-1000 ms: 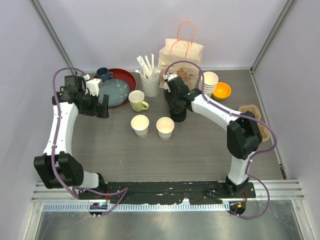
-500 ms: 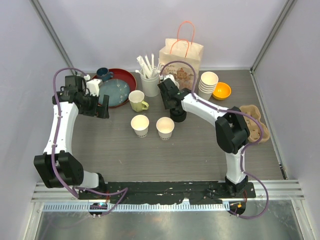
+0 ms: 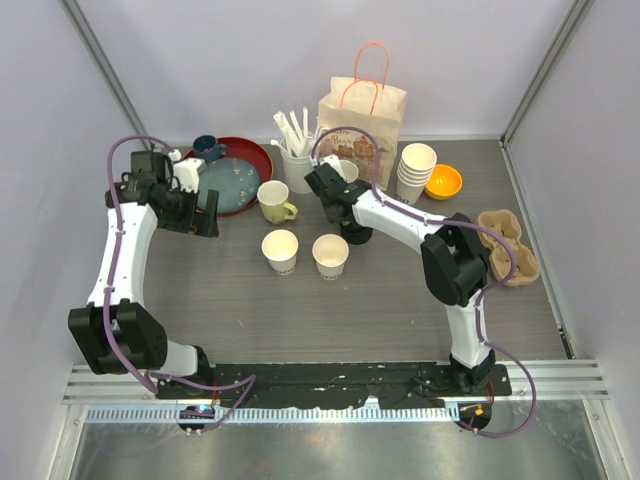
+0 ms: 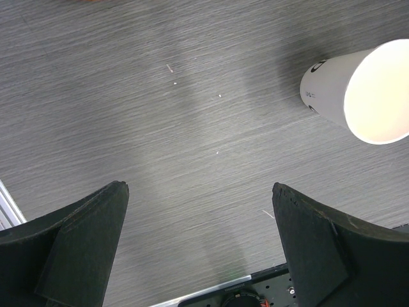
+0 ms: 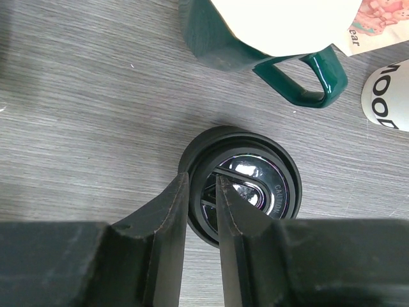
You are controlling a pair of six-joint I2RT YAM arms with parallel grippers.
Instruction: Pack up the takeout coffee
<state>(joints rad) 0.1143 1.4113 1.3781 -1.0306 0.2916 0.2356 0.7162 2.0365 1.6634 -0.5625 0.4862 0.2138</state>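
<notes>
From above, my right arm has swung its wrist leftward since a second ago and its elbow has drawn in toward the centre; the cardboard cup carrier [image 3: 510, 245] now shows whole. The left arm and both cups have not moved. The right end effector [image 3: 351, 222] sits at the black lid [image 3: 360, 236], just behind the right paper cup [image 3: 330, 255]. The left paper cup [image 3: 280, 250] stands beside that one, and both are lidless. The left end effector [image 3: 205, 222] hangs well to their left, by the red tray [image 3: 240, 172]. The bench [image 3: 300, 320] is grey wood grain, closed in by pale lilac walls.

In the left wrist view, the fingers [image 4: 70, 243] are spread wide with nothing between them. A paper cup [image 4: 358, 89] sits at upper right, clear of them; I cannot tell which of the two it is.

In the right wrist view, the fingers [image 5: 169, 217] are drawn almost together, with the lid's near rim in the narrow gap. A green mug [image 5: 211, 38] stands just beyond.
</notes>
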